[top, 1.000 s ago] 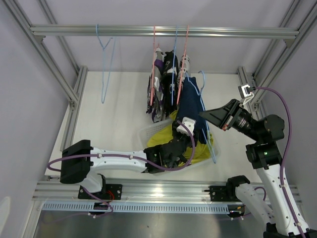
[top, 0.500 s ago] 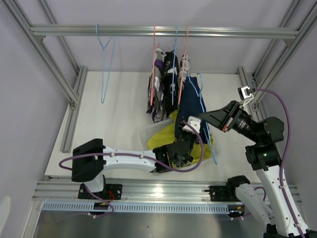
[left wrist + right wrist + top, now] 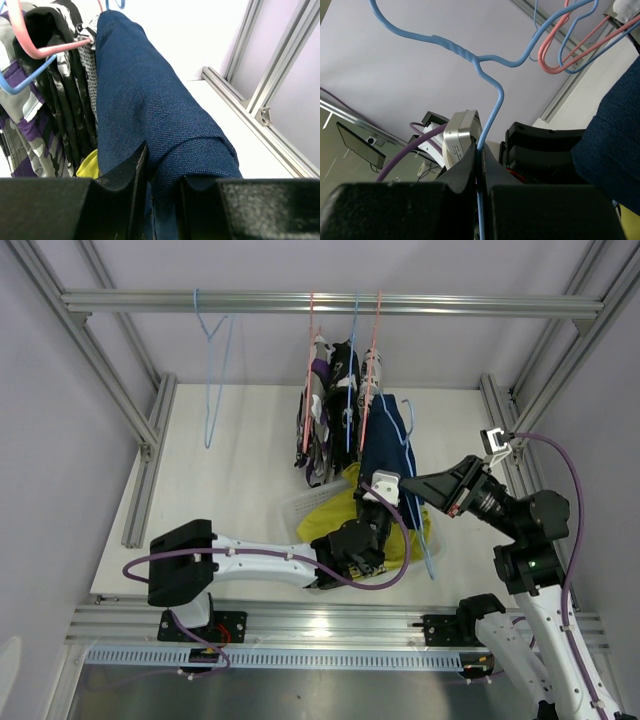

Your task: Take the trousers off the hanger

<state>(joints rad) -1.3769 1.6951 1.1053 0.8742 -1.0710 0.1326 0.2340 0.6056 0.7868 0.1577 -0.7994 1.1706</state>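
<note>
Over the white table (image 3: 240, 470), the right gripper (image 3: 480, 154) clamps the blue hanger (image 3: 492, 107). The left gripper (image 3: 162, 172) pinches the navy trousers (image 3: 150, 100); that thin fold could slip, yanking the hanger.

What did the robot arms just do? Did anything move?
The left gripper rose a little at the navy trousers and squeezed its fingers onto a fold. The right gripper, pinching the blue hanger, dipped a little toward the front. The patterned trousers on the rail and the yellow trousers below stayed put.
</note>
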